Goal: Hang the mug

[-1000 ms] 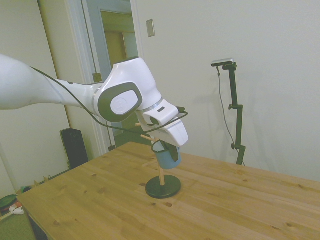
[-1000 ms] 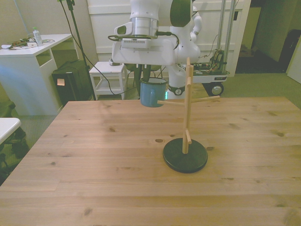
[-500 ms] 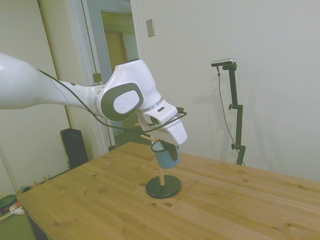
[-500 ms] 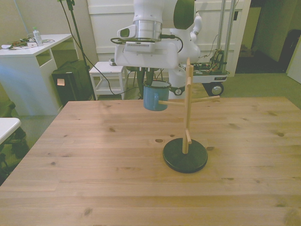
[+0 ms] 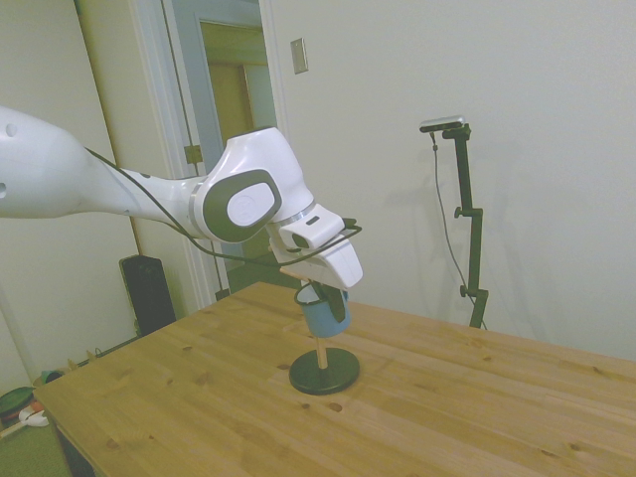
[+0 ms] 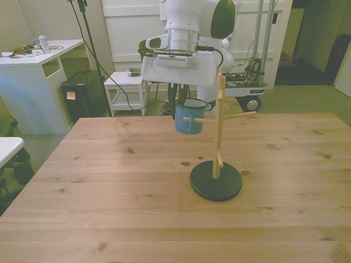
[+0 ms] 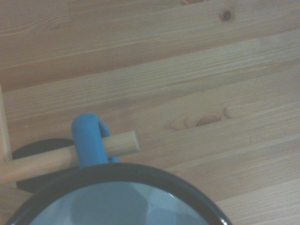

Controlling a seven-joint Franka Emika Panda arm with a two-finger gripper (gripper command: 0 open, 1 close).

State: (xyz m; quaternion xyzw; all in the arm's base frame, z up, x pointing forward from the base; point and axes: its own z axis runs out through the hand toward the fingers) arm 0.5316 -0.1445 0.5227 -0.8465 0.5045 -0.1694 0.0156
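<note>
Blue mug (image 6: 188, 117), handle threaded on wooden peg (image 7: 56, 156)

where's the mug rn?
In the front view the mug hangs in the air under the claw, on the front view's left of the wooden peg stand. The wrist view shows its handle threaded over a peg.

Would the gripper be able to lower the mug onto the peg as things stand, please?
Probably yes: the gripper holds the mug with its handle already threaded over the peg.

White arm (image 5: 89, 189), grey joint caps, black cable (image 5: 199, 243)
</note>
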